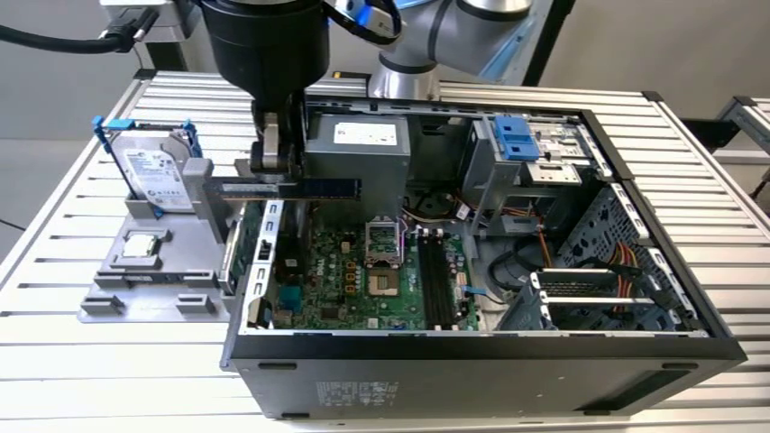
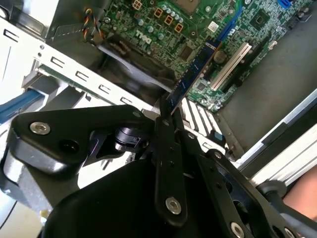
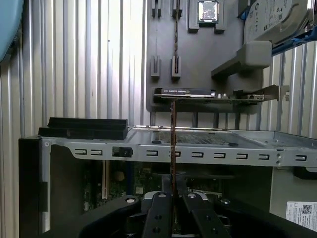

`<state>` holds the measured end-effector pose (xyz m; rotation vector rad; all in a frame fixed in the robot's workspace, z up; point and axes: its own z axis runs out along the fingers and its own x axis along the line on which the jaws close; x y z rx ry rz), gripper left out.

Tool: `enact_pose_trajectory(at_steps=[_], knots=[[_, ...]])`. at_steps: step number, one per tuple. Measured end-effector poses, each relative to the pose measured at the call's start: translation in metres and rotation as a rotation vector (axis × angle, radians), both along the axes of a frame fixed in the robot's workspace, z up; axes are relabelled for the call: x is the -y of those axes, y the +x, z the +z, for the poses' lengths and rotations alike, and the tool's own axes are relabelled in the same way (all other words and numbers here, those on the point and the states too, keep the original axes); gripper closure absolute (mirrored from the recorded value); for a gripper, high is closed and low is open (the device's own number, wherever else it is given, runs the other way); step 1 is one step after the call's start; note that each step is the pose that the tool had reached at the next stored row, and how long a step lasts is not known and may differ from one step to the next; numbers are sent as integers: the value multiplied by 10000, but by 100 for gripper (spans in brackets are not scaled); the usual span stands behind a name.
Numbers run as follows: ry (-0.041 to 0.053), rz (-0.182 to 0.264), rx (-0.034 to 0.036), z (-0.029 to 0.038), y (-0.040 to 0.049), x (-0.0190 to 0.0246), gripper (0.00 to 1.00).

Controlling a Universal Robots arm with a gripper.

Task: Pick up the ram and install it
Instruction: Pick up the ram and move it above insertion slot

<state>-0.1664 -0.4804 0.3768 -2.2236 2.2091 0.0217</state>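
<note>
Jaws clamped on ram; long axis level, running left-right across exterior view.

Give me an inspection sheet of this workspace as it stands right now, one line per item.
Surface: slatted metal table carrying an open computer case and a grey parts holder.
Job's things: the ram is held level above the case's edge on the exterior view's left, not seated in the motherboard.
Clutter: hard drive and processor chip on the holder.
Grippers: hand shut on the ram.
Cables: coloured wires inside the case; black cable overhead.
Surroundings: plain wall.
</note>
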Motion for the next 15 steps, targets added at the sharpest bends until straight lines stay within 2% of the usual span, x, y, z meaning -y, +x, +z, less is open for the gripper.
enact_pose_trajectory(at_steps=[15], knots=[[1, -3, -6, 0, 290, 0, 100]])
